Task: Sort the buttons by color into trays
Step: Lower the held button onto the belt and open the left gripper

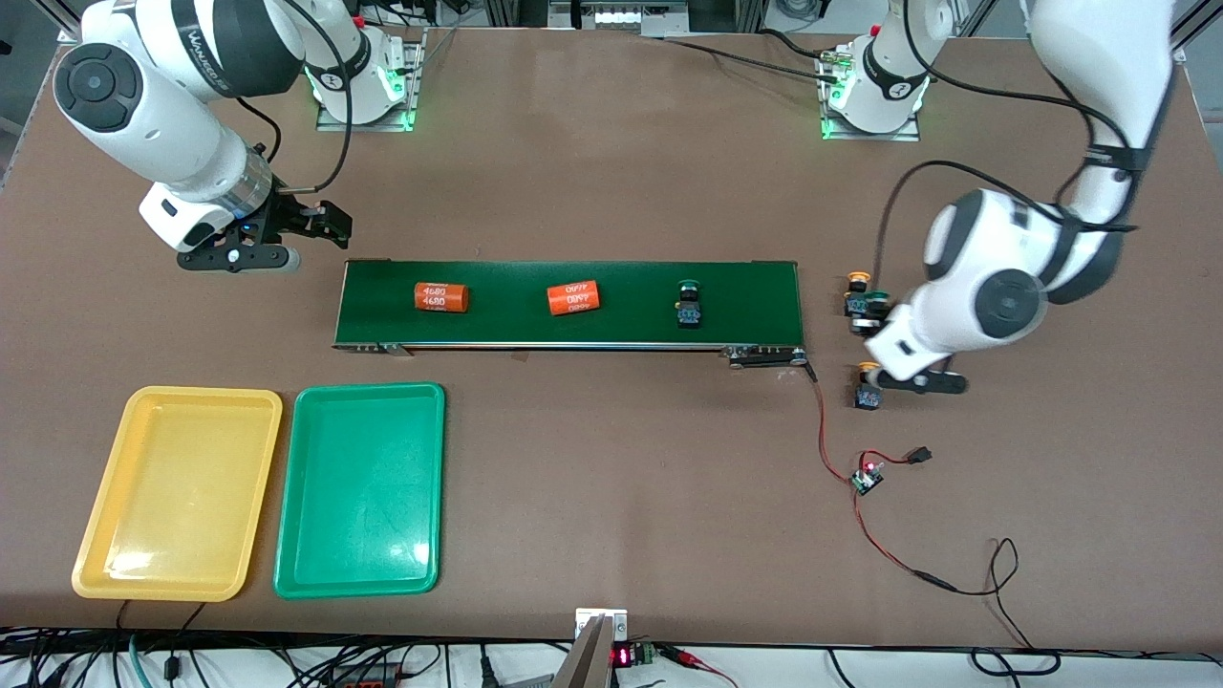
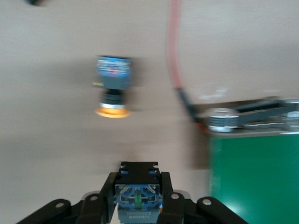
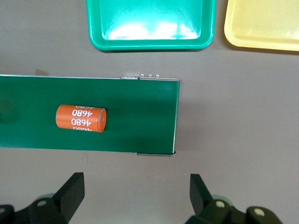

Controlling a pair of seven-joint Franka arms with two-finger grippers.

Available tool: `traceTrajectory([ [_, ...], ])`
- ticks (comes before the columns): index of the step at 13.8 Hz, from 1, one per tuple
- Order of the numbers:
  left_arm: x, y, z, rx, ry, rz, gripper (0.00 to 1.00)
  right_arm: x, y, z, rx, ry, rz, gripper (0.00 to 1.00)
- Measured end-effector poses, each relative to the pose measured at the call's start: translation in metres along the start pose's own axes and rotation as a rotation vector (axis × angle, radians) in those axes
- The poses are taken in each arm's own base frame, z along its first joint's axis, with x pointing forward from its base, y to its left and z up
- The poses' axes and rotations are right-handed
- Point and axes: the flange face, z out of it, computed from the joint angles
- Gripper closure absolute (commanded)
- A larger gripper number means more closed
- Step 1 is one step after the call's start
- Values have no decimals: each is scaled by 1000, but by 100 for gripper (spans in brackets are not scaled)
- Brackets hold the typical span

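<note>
My left gripper (image 1: 871,321) (image 2: 138,181) is shut on the black body of a button (image 2: 138,198) just off the belt's end on the left arm's side. In the front view a green cap (image 1: 875,305) shows at the fingers. A yellow-capped button (image 1: 857,287) stands right beside it, and another yellow-capped button (image 1: 868,388) (image 2: 112,88) lies on the table nearer the front camera. On the belt sits a green-capped button (image 1: 689,304). My right gripper (image 1: 325,222) (image 3: 135,186) hangs open and empty off the belt's other end. The yellow tray (image 1: 177,492) (image 3: 261,23) and green tray (image 1: 363,487) (image 3: 149,23) hold nothing.
The dark-green conveyor belt (image 1: 573,330) (image 3: 131,93) (image 2: 254,182) carries two orange "4680" cylinders (image 1: 441,297) (image 1: 573,298). A small circuit board (image 1: 868,478) with red wires (image 1: 826,430) lies nearer the front camera than the left gripper.
</note>
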Motion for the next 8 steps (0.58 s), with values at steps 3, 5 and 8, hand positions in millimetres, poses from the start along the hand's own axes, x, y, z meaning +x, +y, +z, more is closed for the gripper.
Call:
traceTrajectory([
  [3, -17, 77, 9, -23, 21, 4, 85, 0, 0, 0, 0, 0, 1, 0],
  [5, -17, 97, 29, -38, 13, 14, 82, 0, 1, 0, 0, 0, 1, 0],
  [8, -12, 98, 49, -55, 2, 13, 6, 0, 1, 0, 0, 0, 1, 0],
])
